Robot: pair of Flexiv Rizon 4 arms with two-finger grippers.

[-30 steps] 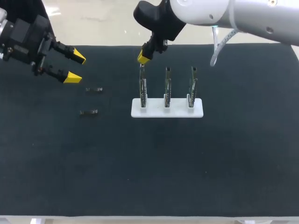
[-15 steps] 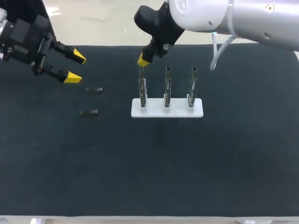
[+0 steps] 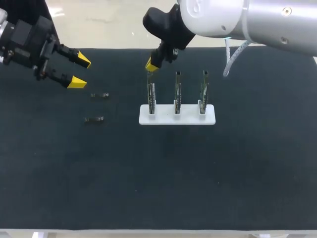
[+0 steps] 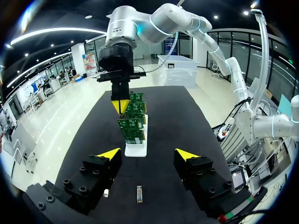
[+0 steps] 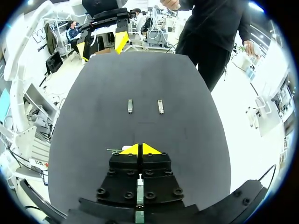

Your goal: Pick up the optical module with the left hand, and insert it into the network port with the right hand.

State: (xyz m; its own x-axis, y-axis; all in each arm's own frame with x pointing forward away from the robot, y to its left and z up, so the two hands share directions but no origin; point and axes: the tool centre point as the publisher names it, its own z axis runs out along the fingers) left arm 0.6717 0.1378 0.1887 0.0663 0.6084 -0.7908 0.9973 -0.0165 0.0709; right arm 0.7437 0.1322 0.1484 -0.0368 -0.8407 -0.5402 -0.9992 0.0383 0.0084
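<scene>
Two small optical modules [image 3: 100, 95] [image 3: 94, 119] lie on the black mat, left of a white stand [image 3: 208, 119] holding three upright circuit boards [image 3: 177, 91]. My left gripper [image 3: 80, 71] hovers open at the far left, just behind the modules, with nothing in it. In the left wrist view one module [image 4: 138, 193] lies under the left gripper [image 4: 148, 154]; the other module [image 4: 106, 192] is partly hidden by a finger. My right gripper [image 3: 152, 64] is shut, its tips right above the left board [image 3: 151, 94]. In the right wrist view the right gripper [image 5: 140, 149] shows no module that I can make out.
The black mat [image 3: 158, 173] covers the table, with open room in front of the stand and to its right. In the right wrist view both modules [image 5: 130, 106] [image 5: 160, 106] lie ahead of the fingers, with the left gripper [image 5: 120, 42] beyond them.
My right arm has turned a little and its tips have dropped slightly toward the left board. The left arm and both modules have not moved.
</scene>
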